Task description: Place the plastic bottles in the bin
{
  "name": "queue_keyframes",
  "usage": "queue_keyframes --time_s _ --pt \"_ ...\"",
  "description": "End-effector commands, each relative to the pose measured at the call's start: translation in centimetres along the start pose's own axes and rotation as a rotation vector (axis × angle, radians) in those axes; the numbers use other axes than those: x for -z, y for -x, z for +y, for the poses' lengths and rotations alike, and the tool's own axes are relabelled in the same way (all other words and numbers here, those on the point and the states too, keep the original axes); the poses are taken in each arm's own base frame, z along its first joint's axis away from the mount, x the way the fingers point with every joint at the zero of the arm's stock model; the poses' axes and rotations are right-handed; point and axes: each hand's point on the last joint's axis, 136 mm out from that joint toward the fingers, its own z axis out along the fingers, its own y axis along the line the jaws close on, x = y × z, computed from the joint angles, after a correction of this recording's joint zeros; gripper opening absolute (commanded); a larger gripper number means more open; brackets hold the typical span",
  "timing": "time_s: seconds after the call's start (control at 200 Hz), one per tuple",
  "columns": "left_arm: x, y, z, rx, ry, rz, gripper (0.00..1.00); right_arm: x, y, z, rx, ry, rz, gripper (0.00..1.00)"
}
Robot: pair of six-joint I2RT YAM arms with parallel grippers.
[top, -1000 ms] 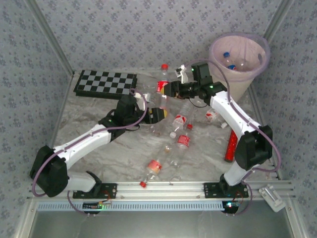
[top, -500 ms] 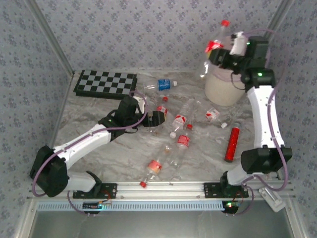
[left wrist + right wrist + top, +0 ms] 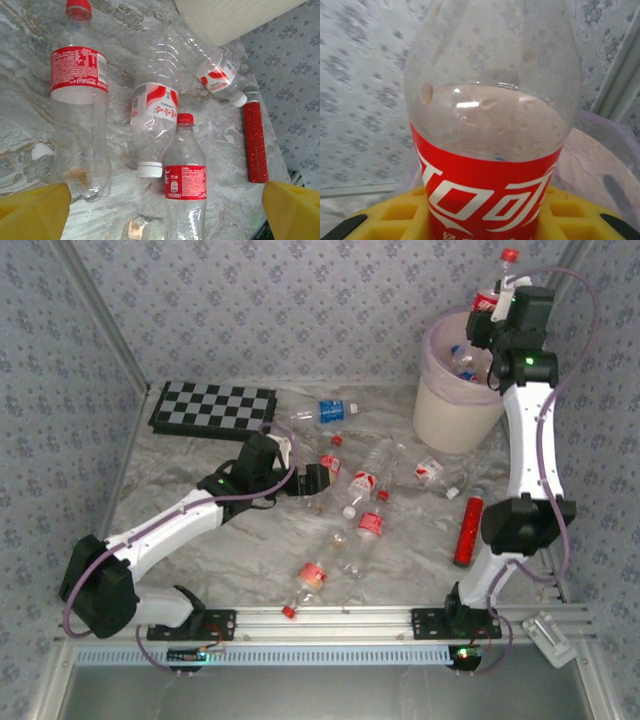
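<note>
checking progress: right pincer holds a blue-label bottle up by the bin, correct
No: the bottle in the right pincer has a red label, not blue, as the right wrist view shows. It is held up by the bin.

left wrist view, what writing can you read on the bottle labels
"Coca-Cola": white script on the left bottle's red label; the fine print above it is too small to read.
Middle bottle, red-and-white label: Chinese characters, too blurred to read.
Near bottle, red label: white print, too small to read.
</note>
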Motion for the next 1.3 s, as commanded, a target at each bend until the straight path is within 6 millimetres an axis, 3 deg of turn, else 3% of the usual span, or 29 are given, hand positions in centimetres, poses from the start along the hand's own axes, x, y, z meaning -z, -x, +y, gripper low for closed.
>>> queue_keyframes --time_s 0.0,0.245,0.485,0.65,0.72,0.775,0.915,0.985,1.065,1.12,1.294 --pt "1.3 1.2 -0.9 -0.025 -0.005 -0.04 0.98 -2.1 -2.6 -2.0 0.062 -0.084 0.13 0.0" --pt "1.8 1.3 -0.4 -0.016 0.041 -0.029 0.97 -6.8 -8.7 -2.0 0.073 -0.007 0.35 0.0" --pt "3.1 0.5 1.3 0.001 0.161 0.022 0.95 -9.9 -14.6 -3.9 0.004 -0.019 0.494 0.0" --pt "3.2 0.3 2.3 0.006 0.2 0.016 0.93 -11.2 -17.2 -4.5 -0.048 -0.023 0.547 0.0" --pt "2.9 0.2 2.5 0.01 0.211 0.02 0.92 -11.7 -17.8 -4.5 -0.062 -0.017 0.552 0.06" --pt "2.6 0.1 2.7 0.013 0.217 0.028 0.92 -12.0 -18.1 -4.4 -0.069 -0.013 0.554 0.16" --pt "2.0 -0.4 3.2 0.013 0.228 0.049 0.92 -12.1 -17.8 -4.3 -0.078 -0.008 0.542 0.52" --pt "1.7 -0.5 3.4 0.012 0.234 0.053 0.92 -12.0 -17.0 -4.2 -0.08 -0.006 0.52 0.76" --pt "1.4 -0.7 3.7 0.012 0.243 0.062 0.92 -11.5 -15.6 -4.3 -0.081 -0.006 0.489 0.93" --pt "1.2 -0.8 3.8 0.011 0.247 0.07 0.92 -11.0 -14.3 -4.3 -0.079 -0.007 0.459 1.0" --pt "0.9 -1.1 4.1 0.006 0.257 0.08 0.93 -7.8 -9.0 -3.8 -0.066 0.0 0.342 1.0"
